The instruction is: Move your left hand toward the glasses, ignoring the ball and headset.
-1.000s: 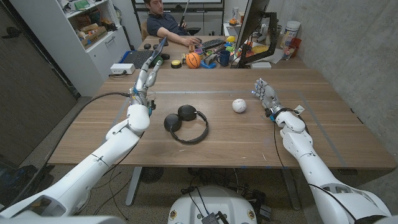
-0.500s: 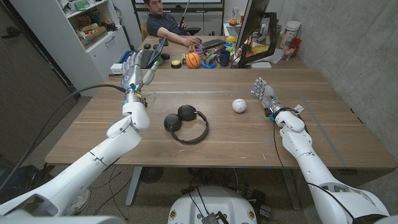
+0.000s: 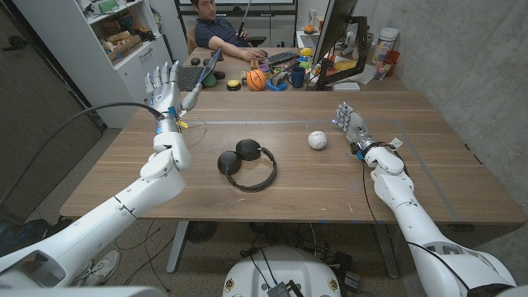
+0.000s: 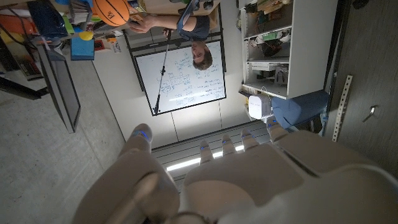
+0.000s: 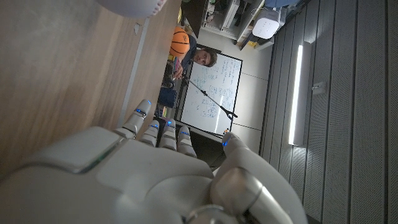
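Observation:
My left hand [image 3: 166,86] is raised over the table's far left corner, fingers spread and holding nothing. In the left wrist view that hand [image 4: 211,180] points its fingers up at a whiteboard and the ceiling. A black headset [image 3: 246,163] lies in the middle of the wooden table [image 3: 289,194], to the right of my left forearm. To its right, further back, is a white ball [image 3: 318,139]. My right hand [image 3: 349,122] stands just right of the ball with fingers pointing forward and empty. The right wrist view shows that hand [image 5: 155,174] above the tabletop, with the ball [image 5: 134,5] at the picture's edge.
Behind the table stands a cluttered desk with a basketball [image 3: 256,79], a laptop [image 3: 194,76] and a monitor [image 3: 337,33]; a person [image 3: 216,29] sits there. A white shelf unit [image 3: 124,49] is at the back left. A grey wall runs along the right.
My left hand has swung left and slightly higher, away from the headset toward the table's far left corner. The right hand, ball and headset have stayed put.

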